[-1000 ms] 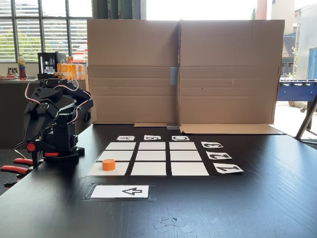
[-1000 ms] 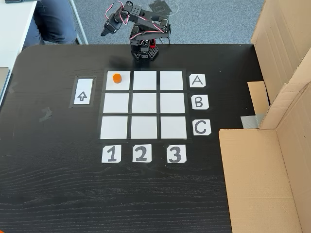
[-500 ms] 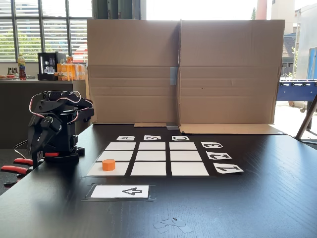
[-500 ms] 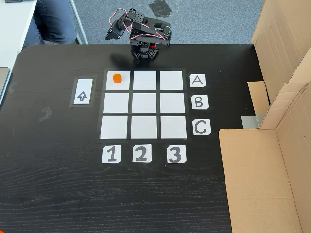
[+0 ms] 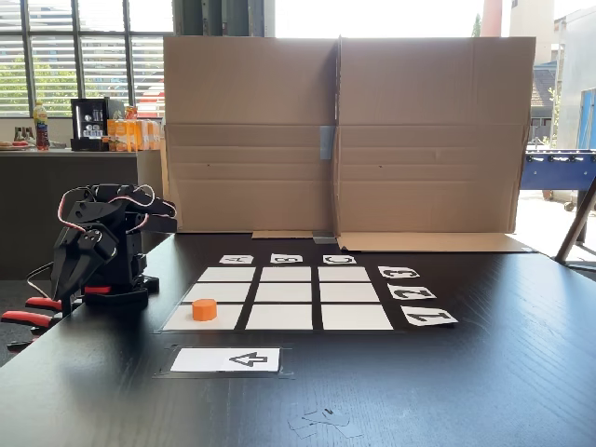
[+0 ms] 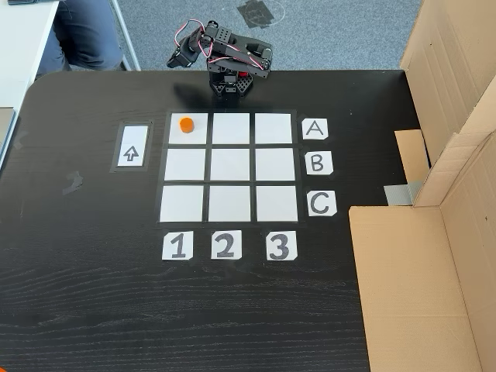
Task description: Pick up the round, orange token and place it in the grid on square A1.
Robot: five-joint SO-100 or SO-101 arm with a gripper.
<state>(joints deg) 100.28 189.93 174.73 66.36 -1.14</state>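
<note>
Folded SO-100-type arm (image 6: 232, 60) at the table's far edge as the high fixed view shows it, its gripper (image 6: 177, 59) carried off the table edge, pointing left in that view. In the low fixed view the gripper (image 5: 67, 279) hangs nose-down at the left, in front of the arm's base (image 5: 116, 296). The black fingers merge with the dark body and background in both fixed views, so whether the jaws stand wide or narrow cannot be told; nothing is seen between them.

The token (image 6: 186, 124), a short orange cylinder, stands well apart from the jaws, below and slightly right of them in the high view, upright in the upper left part of square A1 (image 6: 194, 135). In the low view the token (image 5: 205, 309) sits on the nearest left cell, right of the gripper.

The grid (image 6: 229, 167) of nine white cells lies beyond the token, bordered by the cards A (image 6: 315, 129), B (image 6: 318, 163), C (image 6: 322, 204) on the right and 1 (image 6: 177, 246), 2 (image 6: 225, 246), 3 (image 6: 280, 246) below. In the low view these cards read sideways and foreshortened.

The arrow card (image 6: 132, 146) lies left of the grid. A cardboard screen (image 5: 345, 135) stands along the table's (image 6: 93, 294) far side in the low view; its edges are cut off in the high view. A seated person's leg (image 6: 85, 35), cropped at the top left, is beside the jaws.
</note>
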